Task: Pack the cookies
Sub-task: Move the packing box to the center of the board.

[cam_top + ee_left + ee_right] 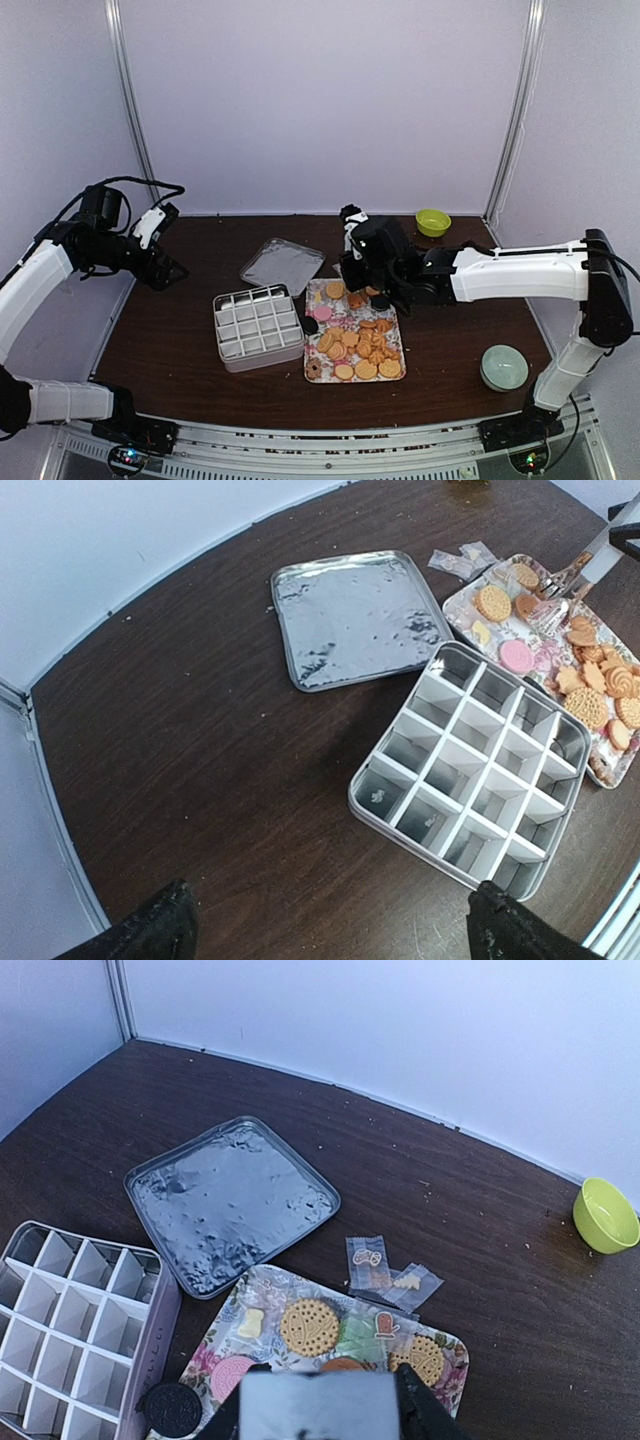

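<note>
I see mostly golden cookies (360,348) (some pink, some black), a floral tray (212,1352), silver lid (230,1205), lime bowl (605,1215), and dark-brown table (480,1190).

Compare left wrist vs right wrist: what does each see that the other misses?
Left wrist only: the divided tin's full grid, and the tongs' tips over the floral tray. Right wrist only: green bowl, dark cookie beside the tin. Both: tin lid, packets, tray, pink cookie.

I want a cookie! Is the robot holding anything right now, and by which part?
The right gripper grips the metal tongs by their handle end. The left gripper is open, holding nothing.
</note>
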You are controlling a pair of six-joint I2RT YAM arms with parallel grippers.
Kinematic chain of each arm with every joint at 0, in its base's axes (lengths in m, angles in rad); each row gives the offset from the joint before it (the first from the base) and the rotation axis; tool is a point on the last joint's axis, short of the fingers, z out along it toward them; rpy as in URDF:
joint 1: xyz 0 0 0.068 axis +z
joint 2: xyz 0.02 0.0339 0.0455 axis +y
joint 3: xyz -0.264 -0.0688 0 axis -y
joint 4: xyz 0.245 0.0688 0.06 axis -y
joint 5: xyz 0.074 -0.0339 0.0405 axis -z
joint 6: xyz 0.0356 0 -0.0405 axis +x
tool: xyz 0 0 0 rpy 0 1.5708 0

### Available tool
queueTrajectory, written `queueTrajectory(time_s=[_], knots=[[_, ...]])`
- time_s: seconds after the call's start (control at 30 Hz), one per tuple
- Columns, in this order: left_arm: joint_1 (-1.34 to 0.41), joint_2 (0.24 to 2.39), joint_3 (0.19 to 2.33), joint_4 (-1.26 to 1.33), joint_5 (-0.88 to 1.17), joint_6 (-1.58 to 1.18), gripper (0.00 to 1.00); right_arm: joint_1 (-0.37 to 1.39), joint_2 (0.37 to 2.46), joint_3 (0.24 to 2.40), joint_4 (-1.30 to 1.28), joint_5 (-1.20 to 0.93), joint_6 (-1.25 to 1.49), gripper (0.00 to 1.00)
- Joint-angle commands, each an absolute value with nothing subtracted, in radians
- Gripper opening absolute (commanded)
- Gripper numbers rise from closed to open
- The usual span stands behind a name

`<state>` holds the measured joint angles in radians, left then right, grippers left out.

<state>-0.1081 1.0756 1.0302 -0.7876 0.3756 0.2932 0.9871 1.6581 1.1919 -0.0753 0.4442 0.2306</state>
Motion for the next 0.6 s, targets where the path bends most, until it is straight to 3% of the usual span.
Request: queueTrajectory(time_s=[0.0, 0.23, 0.57], knots=[[-0.101, 1.109, 1.018, -0.788, 0.312, 0.319, 0.96, 0.975, 1.666, 1.16, -0.009, 0.439, 0.219, 0.38], [-0.094, 1.175, 0.934, -0.747, 0.135, 0.42, 0.96, 0.962, 1.664, 1.123, 0.069, 0.427, 0.215, 0.37], [-0.089, 1.341, 0.885, -0.655, 0.032, 0.437, 0.92, 0.95, 1.68, 1.104, 0.143, 0.433, 0.202, 0.4]])
